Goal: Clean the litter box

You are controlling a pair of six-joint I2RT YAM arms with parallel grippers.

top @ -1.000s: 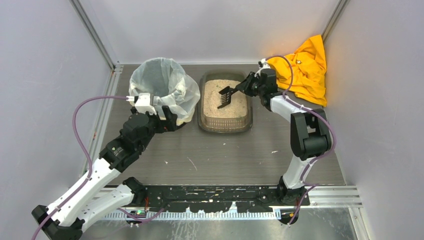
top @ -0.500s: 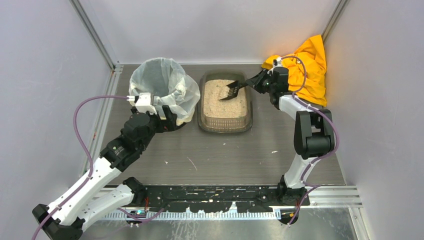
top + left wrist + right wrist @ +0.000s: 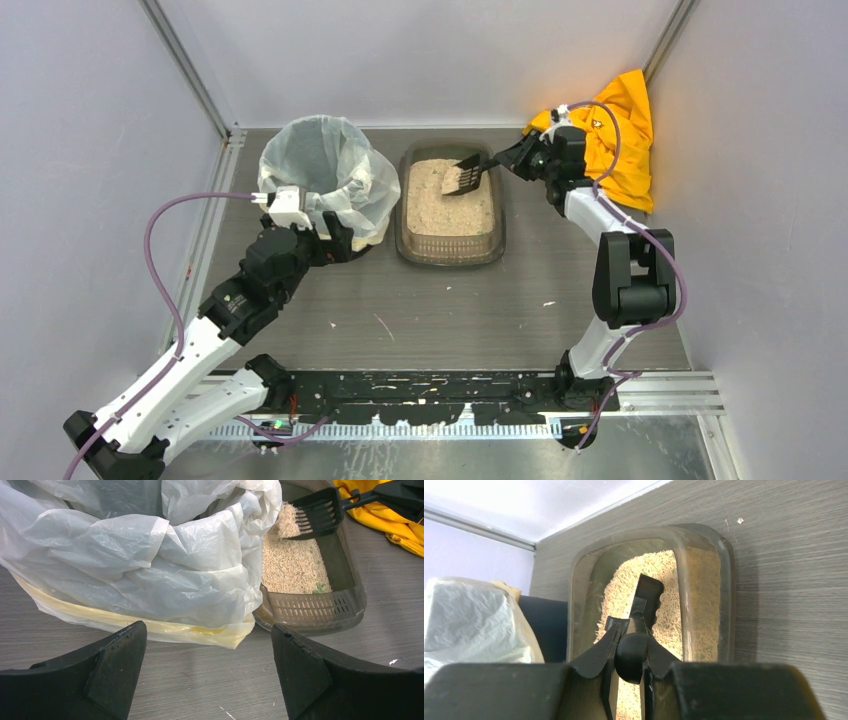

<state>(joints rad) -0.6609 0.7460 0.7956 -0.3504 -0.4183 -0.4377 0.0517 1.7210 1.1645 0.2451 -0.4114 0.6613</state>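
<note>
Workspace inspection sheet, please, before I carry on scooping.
Surface: grey wood-grain table, scattered specks.
Job's things: litter box holds beige granules; black scoop carries granules over its far end; lined bin beside it.
Clutter: yellow cloth in the far right corner.
Grippers: left gripper open, empty, facing the bin; right gripper shut on the scoop handle.
Cables: purple cable loops on each arm.
Surroundings: plain grey walls; nothing else seen.
</note>
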